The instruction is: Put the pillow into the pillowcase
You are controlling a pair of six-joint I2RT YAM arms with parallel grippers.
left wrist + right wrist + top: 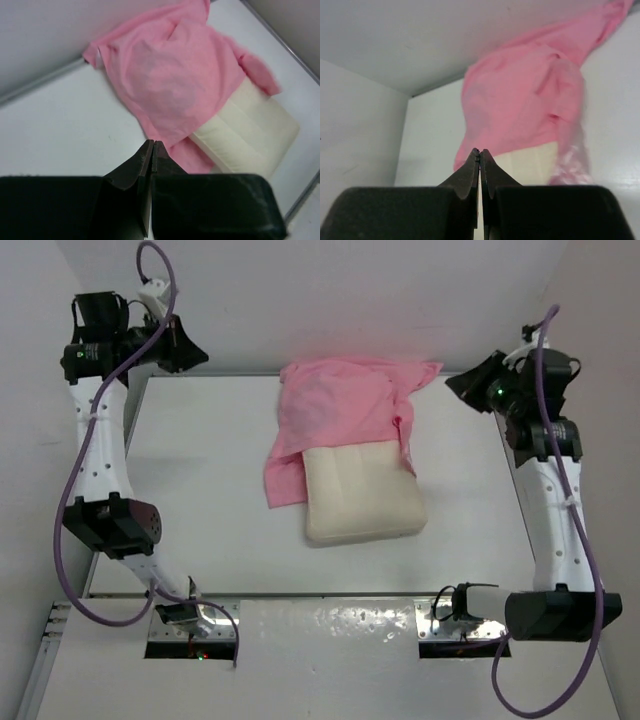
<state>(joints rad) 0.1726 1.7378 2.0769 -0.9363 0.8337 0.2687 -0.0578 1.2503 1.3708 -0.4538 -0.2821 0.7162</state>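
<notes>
- The white counter (200, 500) carries everything, and the work sits toward its far middle.
- The pillowcase (335, 405) lies crumpled near the far edge. Its near part is draped over the far part of the pillow, and a loose flap trails onto the counter on the left.
- The pillow (365, 505) lies flat with its stitched side up, far part under the pink fabric and near part bare. I cannot tell whether the fabric also wraps beneath it. I judge insertion begun but not finished.
- My left end effector (152, 146) hangs over the far left corner, fingers pressed together on nothing. My right end effector (479, 152) hangs at the far right, likewise closed and empty.
- Next, I reckon, I must spread both, come down on the case's hem on either side of the pillow, pinch only the thin satin, and draw it toward the near edge. The slippery cloth may slide out or drag the pillow along.
</notes>
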